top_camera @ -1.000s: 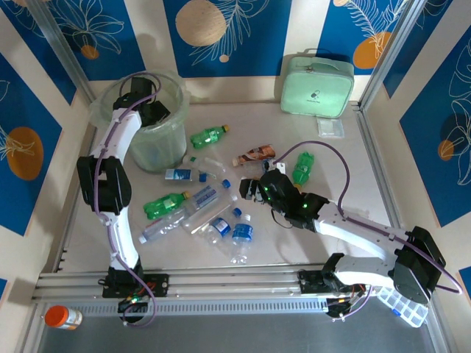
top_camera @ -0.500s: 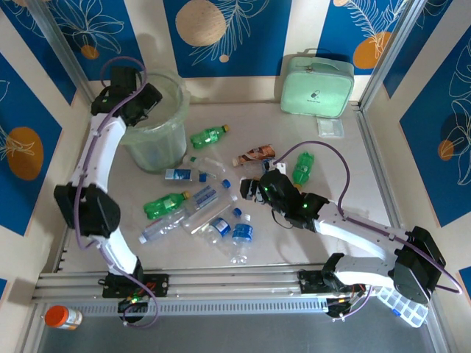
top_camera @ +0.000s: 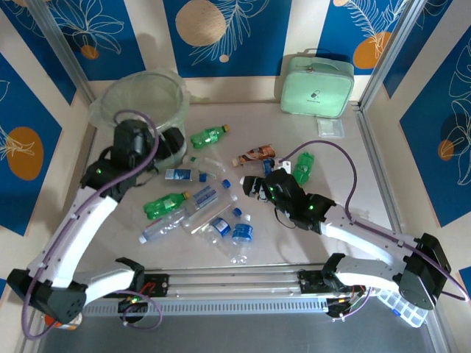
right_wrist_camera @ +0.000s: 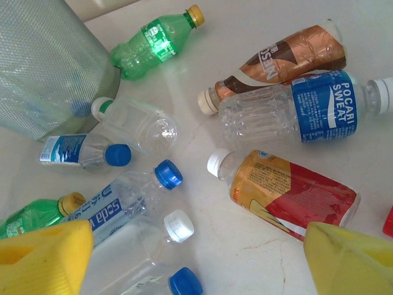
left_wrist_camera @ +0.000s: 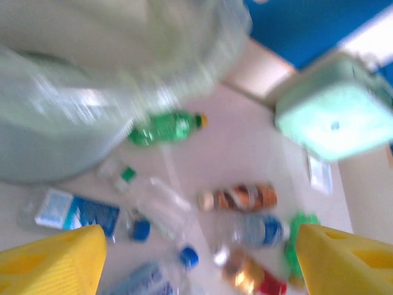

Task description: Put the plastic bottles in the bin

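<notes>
Pulled back from the mouth of the bin (top_camera: 144, 94), where it hung a second ago, the left gripper (top_camera: 175, 144) now sits high over the table just to the bin's right, and its arm has swung back and outward. The right gripper (top_camera: 251, 188) has barely shifted. Both grippers have their yellow fingers spread wide, with nothing clamped. From the left gripper the bin's wall rises close ahead on its left. A green bottle (left_wrist_camera: 166, 127) lies further ahead beside that wall, its long axis across the gripper's line and its yellow cap pointing right. A mint-green case (left_wrist_camera: 331, 120) stands far ahead to the right. Under the right gripper, a white-capped clear bottle (right_wrist_camera: 153, 243) lies in the gap between the fingers, its cap pointing right and slightly ahead. Just ahead of the right finger lies a red-and-gold labelled bottle (right_wrist_camera: 288, 193), set diagonally with its white cap toward the left. Beyond it, a Pocari Sweat bottle (right_wrist_camera: 301, 114) lies nearly crosswise, cap to the right. The bin stands ahead at the far left.
</notes>
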Controlling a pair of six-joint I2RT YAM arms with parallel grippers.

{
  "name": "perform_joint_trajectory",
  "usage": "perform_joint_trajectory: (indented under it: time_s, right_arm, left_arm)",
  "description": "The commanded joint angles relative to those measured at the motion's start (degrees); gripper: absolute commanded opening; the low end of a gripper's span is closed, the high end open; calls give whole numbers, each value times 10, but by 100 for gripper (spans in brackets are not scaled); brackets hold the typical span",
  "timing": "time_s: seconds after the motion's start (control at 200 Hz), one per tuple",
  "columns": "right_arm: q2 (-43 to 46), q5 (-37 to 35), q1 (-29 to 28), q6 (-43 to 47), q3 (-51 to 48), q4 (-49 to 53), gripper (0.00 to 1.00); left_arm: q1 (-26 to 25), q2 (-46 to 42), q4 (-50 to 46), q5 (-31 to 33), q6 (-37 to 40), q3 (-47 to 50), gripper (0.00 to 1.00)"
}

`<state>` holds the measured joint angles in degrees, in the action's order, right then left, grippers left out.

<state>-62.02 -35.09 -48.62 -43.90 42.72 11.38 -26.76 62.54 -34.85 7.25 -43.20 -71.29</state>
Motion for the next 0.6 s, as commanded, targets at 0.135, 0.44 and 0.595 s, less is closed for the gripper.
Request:
perform_joint_trajectory:
  time_s: [0.135, 0.44, 0.595]
  right_arm:
    - [43, -52, 16, -44, -18, 14, 90]
    - [105, -137, 40, -118, -39, 67, 89]
    - [117, -136, 49, -123, -41, 72, 88]
  left_arm:
    - [-170, -42, -30, 42, 37, 110, 80]
    - [-369, 67, -43, 69, 34, 166, 75]
    - [-427, 149, -25, 78, -2, 161, 75]
